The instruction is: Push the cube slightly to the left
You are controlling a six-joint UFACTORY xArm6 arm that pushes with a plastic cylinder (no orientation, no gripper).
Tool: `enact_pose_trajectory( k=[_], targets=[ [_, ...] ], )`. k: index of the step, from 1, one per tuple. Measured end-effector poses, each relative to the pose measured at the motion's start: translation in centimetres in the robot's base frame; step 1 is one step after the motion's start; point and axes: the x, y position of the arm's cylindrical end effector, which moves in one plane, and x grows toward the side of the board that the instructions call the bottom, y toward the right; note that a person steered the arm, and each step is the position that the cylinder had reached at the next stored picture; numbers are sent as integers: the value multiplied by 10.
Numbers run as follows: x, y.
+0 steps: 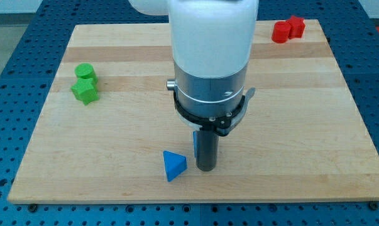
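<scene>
My tip (205, 168) rests on the board at the view's lower middle, under the large white and silver arm body. A blue block (194, 143) is mostly hidden behind the rod. Only a thin blue sliver shows at the rod's left edge, so its shape cannot be made out. It is touching or very close behind the rod. A blue triangular block (173, 165) lies just to the left of my tip, with a small gap between them.
A green cylinder (84, 71) and a green angular block (85, 91) sit together at the view's left. Two red blocks (280, 31) (296, 26) sit together at the top right corner. The wooden board (315, 125) ends near the view's bottom.
</scene>
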Motion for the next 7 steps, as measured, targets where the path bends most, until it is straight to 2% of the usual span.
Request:
enact_pose_trajectory(
  k=[1, 3, 5, 7],
  targets=[
    [0, 6],
    [-4, 58],
    [-19, 59],
    [-19, 26]
  ],
)
